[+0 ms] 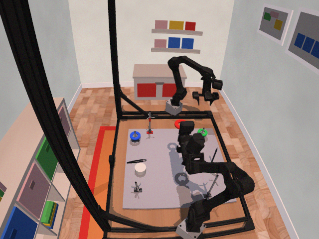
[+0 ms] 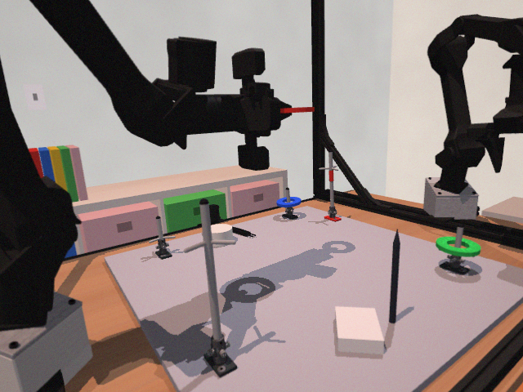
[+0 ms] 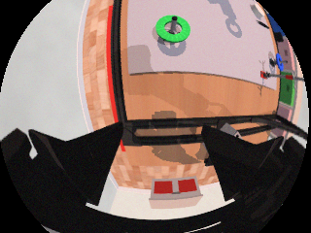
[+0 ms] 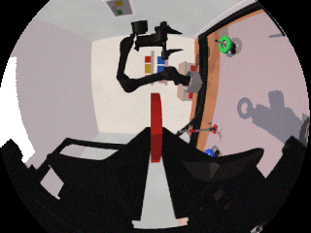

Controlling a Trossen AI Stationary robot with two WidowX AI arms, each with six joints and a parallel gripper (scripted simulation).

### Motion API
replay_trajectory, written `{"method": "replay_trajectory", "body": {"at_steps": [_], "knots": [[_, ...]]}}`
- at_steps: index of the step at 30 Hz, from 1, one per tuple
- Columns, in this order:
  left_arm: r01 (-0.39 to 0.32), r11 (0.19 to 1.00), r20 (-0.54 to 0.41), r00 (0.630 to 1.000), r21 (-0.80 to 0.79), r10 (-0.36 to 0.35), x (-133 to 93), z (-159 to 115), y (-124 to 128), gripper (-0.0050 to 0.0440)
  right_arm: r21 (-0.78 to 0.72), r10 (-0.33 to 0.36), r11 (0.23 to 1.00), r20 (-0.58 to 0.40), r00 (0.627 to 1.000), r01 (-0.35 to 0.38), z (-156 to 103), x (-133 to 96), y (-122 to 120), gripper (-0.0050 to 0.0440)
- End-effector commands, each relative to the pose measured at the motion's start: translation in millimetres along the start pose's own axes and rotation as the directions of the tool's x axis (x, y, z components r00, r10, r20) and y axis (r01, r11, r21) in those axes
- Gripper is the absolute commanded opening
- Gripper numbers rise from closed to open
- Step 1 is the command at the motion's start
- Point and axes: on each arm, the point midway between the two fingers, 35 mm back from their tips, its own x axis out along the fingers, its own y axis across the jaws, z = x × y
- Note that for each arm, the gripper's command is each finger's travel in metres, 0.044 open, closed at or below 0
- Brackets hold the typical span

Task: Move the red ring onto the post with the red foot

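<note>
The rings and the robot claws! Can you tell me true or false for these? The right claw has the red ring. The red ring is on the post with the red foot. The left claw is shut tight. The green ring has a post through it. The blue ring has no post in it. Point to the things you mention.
1. The right claw (image 2: pixel 290 109) (image 4: pixel 155 131) holds the red ring (image 1: pixel 176 124) (image 2: pixel 299 109) (image 4: pixel 155 116). True.
2. The red ring is on the post with the red foot (image 1: pixel 149 126) (image 2: pixel 332 193) (image 3: pixel 277 76) (image 4: pixel 201 130). False: it is up in the air.
3. The left claw (image 1: pixel 205 104) (image 3: pixel 164 128) (image 4: pixel 182 41) is shut. False: it is open.
4. The green ring (image 1: pixel 199 131) (image 2: pixel 458 253) (image 3: pixel 173 38) (image 4: pixel 224 50) is around a post. True.
5. The blue ring (image 1: pixel 131 136) (image 2: pixel 288 205) (image 3: pixel 278 61) (image 4: pixel 209 152) has no post through it. False: a post goes through it.
</note>
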Motion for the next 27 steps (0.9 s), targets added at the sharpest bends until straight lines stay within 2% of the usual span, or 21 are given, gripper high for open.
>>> {"method": "replay_trajectory", "body": {"at_steps": [1, 7, 12, 27], "knots": [[0.056, 0.993, -0.019, 0.998, -0.106, -0.058, -12.7, -13.6, -11.6, 0.04, 0.004, 0.002, 1.0, -0.001, 1.0, -0.002, 0.0, 0.3, 0.5, 0.0], [0.056, 0.993, -0.019, 0.998, -0.106, -0.058, -12.7, -13.6, -11.6, 0.04, 0.004, 0.002, 1.0, -0.001, 1.0, -0.002, -0.3, 1.0, 0.7, 0.0], [0.056, 0.993, -0.019, 0.998, -0.106, -0.058, -12.7, -13.6, -11.6, 0.04, 0.003, 0.001, 1.0, -0.001, 1.0, -0.001, -4.5, 10.4, 3.0, 0.0], [0.056, 0.993, -0.019, 0.998, -0.106, -0.058, -12.7, -13.6, -11.6, 0.04, -0.001, -0.002, 1.0, -0.006, 1.0, 0.002, -37.6, 70.5, 8.8, 0.0]]}}
